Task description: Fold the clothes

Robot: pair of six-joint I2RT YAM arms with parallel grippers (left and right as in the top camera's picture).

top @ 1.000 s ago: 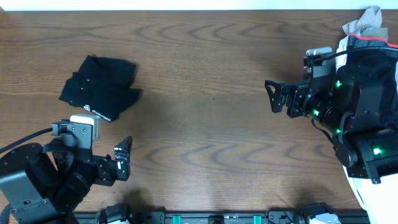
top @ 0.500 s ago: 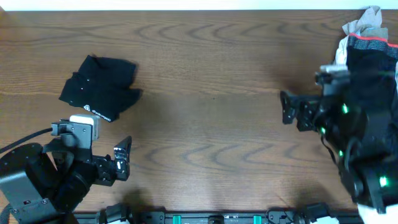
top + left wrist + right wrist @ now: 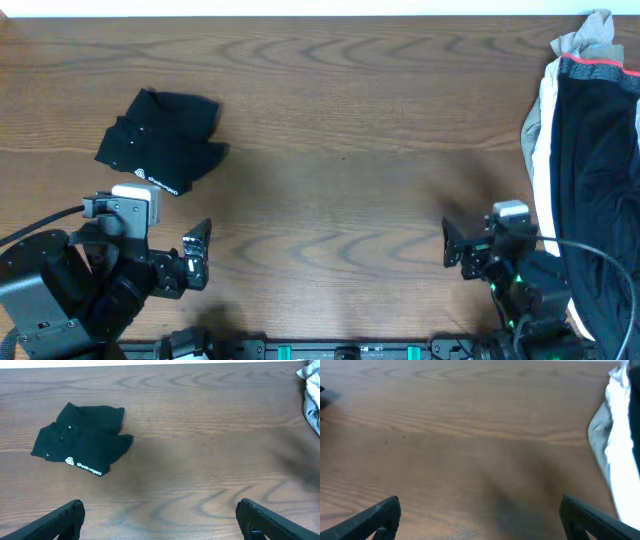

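The black T-shirt (image 3: 160, 142) lies folded into a small bundle on the left of the wooden table (image 3: 340, 140), its white logo near the front edge. It also shows in the left wrist view (image 3: 82, 438). My left gripper (image 3: 197, 254) is open and empty, near the front edge, below and right of the bundle. My right gripper (image 3: 450, 243) is open and empty at the front right, far from the bundle. In both wrist views only the fingertips show, left (image 3: 160, 519) and right (image 3: 480, 516), wide apart over bare wood.
A pile of other clothes (image 3: 585, 170), black, white and grey with a red band, lies along the table's right edge. It shows in the right wrist view (image 3: 620, 445) and at the corner of the left wrist view (image 3: 312, 395).
My right arm has pulled back from the middle right of the table to the front right, uncovering the pile of clothes. My left arm and the folded T-shirt have not moved.
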